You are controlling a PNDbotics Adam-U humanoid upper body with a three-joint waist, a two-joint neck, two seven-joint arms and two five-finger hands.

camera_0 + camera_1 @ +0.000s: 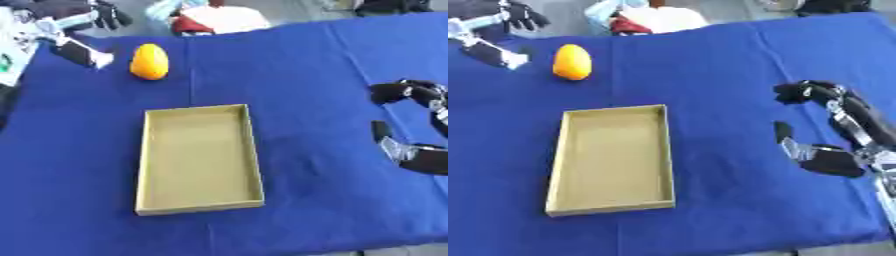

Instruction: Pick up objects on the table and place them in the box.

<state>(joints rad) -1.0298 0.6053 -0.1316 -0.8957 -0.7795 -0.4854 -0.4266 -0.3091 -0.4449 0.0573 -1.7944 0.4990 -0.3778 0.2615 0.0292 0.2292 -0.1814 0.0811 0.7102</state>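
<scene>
Nearest, a shallow rectangular cardboard box with thin tan walls lies open on the smooth blue tablecloth, nothing in it. Right of the box, well apart, the right hand hovers over the cloth, black fingers and thumb arched wide, holding nothing; the right eye view shows its silver-jointed palm more fully. Beyond the box's far left corner sits a glossy, egg-shaped orange fruit. Just left of the fruit, the left hand shows; I cannot tell how it stands.

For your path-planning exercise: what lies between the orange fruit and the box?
Only bare blue tablecloth separates the orange fruit from the box, seen in both eye views.
</scene>
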